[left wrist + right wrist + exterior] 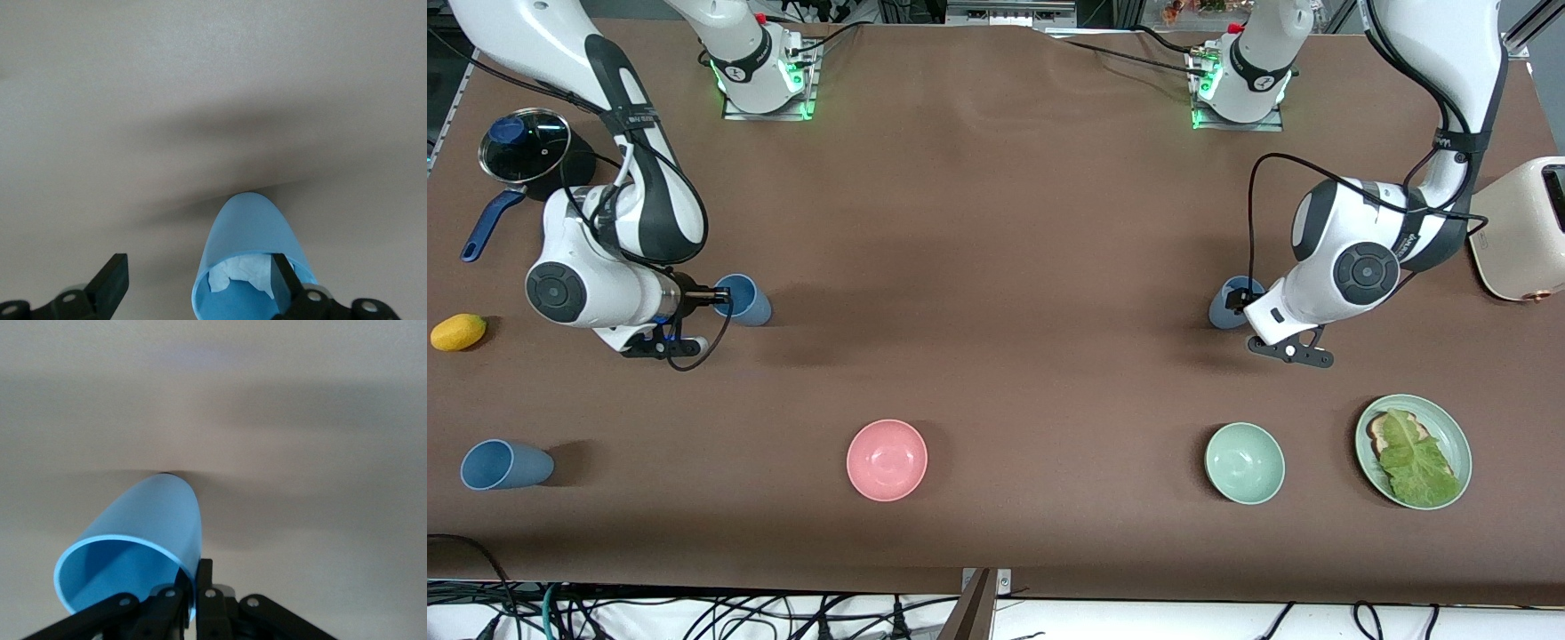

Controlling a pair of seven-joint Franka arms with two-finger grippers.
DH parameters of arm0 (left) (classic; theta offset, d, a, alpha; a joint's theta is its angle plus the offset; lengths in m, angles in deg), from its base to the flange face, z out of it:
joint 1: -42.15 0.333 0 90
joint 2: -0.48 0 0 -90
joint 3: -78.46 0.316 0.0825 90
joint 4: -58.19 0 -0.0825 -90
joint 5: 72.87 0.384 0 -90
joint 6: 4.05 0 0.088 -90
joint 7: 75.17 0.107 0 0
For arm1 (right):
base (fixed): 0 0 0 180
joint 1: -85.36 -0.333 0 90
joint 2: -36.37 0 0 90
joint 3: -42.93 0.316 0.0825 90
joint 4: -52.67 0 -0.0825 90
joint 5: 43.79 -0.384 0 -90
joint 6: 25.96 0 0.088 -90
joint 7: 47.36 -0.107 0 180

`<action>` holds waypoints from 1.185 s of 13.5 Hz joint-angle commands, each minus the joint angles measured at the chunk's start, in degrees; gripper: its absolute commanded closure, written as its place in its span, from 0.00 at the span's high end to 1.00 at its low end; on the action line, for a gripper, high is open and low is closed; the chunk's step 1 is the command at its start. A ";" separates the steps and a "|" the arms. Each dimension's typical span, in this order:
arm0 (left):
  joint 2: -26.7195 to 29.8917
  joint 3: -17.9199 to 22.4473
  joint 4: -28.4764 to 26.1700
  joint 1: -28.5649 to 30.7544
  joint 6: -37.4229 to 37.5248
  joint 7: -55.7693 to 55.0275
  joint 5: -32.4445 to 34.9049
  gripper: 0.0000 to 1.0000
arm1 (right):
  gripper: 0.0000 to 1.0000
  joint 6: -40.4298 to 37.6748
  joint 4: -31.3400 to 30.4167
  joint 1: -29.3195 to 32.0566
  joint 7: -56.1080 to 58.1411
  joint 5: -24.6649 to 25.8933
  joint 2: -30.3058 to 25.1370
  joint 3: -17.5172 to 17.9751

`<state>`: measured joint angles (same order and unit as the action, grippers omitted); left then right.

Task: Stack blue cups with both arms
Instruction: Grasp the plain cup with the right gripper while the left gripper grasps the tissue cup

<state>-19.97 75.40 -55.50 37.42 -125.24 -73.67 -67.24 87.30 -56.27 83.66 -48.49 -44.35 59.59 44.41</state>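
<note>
The right claw (190,593) is clamped on the rim of a matte blue tapered cup (745,300) at the right arm's end of the surface. The left claw (200,280) gapes around a second blue cup (248,257), gripping nothing.

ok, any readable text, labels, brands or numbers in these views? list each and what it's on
None reads clearly.
Small white print on the dark band of the right arm: too small to read.
Small white print on the dark bands of the left arm: too small to read.
Round marks on the two arm bases: blurred, unreadable.
Blue cups, bowls, plate, toaster, pot lid: no text visible.
Both wrist views: no text.
</note>
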 commanded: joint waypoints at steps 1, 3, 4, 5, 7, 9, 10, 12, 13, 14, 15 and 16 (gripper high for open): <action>0.07 -0.28 1.72 0.43 5.08 1.05 -1.58 0.95 | 0.00 -5.49 4.69 -0.05 -0.54 -0.84 -0.46 1.06; -0.19 -0.28 1.37 0.69 5.09 1.13 -1.76 0.95 | 0.00 -8.22 8.11 -0.05 -0.28 -0.84 -0.11 1.06; -0.37 -0.28 0.76 0.87 4.56 1.13 -1.76 0.94 | 0.00 -9.10 9.78 0.04 -0.10 -0.84 -0.02 1.06; -1.07 -0.19 0.14 0.87 2.91 1.13 -1.76 0.89 | 0.00 -10.07 11.45 0.04 -0.10 -0.84 0.07 1.06; -3.96 -0.19 -0.30 1.39 -1.41 1.13 -1.76 0.39 | 0.00 -12.35 14.88 -0.14 -0.10 -0.84 1.03 1.06; -3.71 -0.28 0.13 1.66 -1.16 1.05 -1.85 0.00 | 0.00 -14.64 18.40 -0.31 -0.10 -0.84 1.91 0.97; -3.62 -0.37 0.48 1.31 -1.07 0.96 -1.85 0.00 | 0.00 -16.13 19.98 -0.23 -0.10 -0.76 2.44 0.97; -3.45 -0.54 1.01 1.39 -0.11 0.96 -2.02 0.00 | 0.00 -18.24 23.06 -0.05 -0.01 -0.67 3.49 0.97; -2.66 -1.41 1.28 1.39 0.77 0.87 -3.42 0.00 | 0.00 -18.95 23.94 -0.05 -0.01 -0.67 3.59 0.97; -2.57 -1.77 2.85 1.05 2.78 0.26 -5.87 0.00 | 0.00 -18.95 24.47 -0.05 -0.01 -0.58 3.67 0.89; -2.74 -1.95 4.69 0.61 6.19 0.25 -8.94 0.00 | 0.00 -19.04 24.74 -0.05 -0.10 -0.58 3.67 0.89; -2.74 -2.21 6.71 0.17 9.36 -0.18 -12.71 0.00 | 0.00 -19.04 24.83 -0.05 -0.10 -0.58 3.59 0.89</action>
<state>-23.25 73.66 -52.50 38.30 -121.65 -73.76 -74.81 70.08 -34.19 83.53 -48.60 -44.40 62.02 45.32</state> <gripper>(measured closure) 0.943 0.952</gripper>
